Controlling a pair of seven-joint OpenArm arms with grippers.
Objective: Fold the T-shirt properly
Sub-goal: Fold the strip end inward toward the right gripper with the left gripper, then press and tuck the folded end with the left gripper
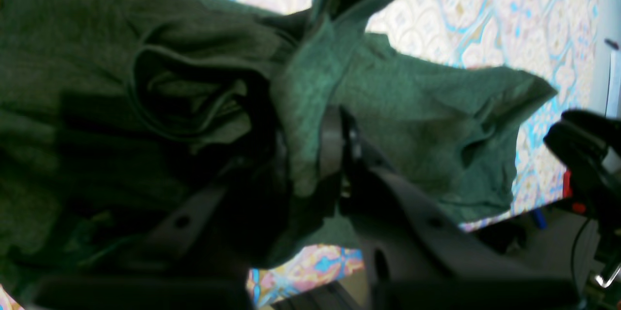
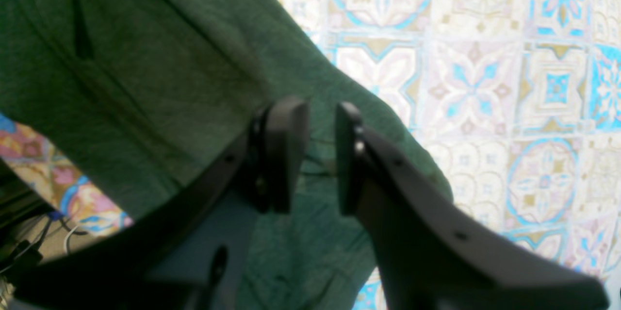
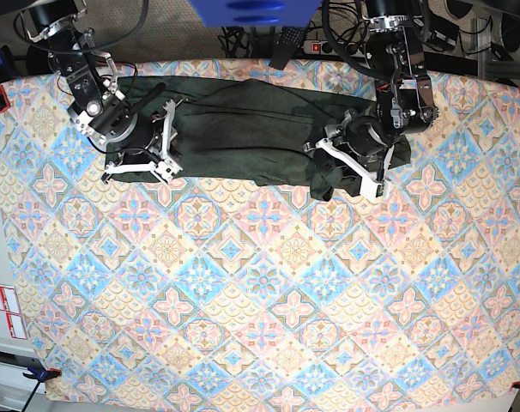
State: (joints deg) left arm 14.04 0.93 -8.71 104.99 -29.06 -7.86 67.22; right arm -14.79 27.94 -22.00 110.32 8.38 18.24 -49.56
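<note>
The left claw [image 1: 310,155] pinched a bunched shirt [image 3: 243,129] fold; the right claw [image 2: 322,155] stood slightly open over the shirt, upper left on the patterned worktop [image 3: 260,300].

My tabletop [image 3: 243,326] wears a pastel tile-patterned cloth; black cables [image 3: 346,39] and a power strip [image 3: 316,43] lie at twelve o'clock.

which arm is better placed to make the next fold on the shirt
Probably the left. Its gripper has its jaws closed on a bunched fold of the T-shirt. The right gripper hovers over flat cloth, jaws apart, holding nothing.
</note>
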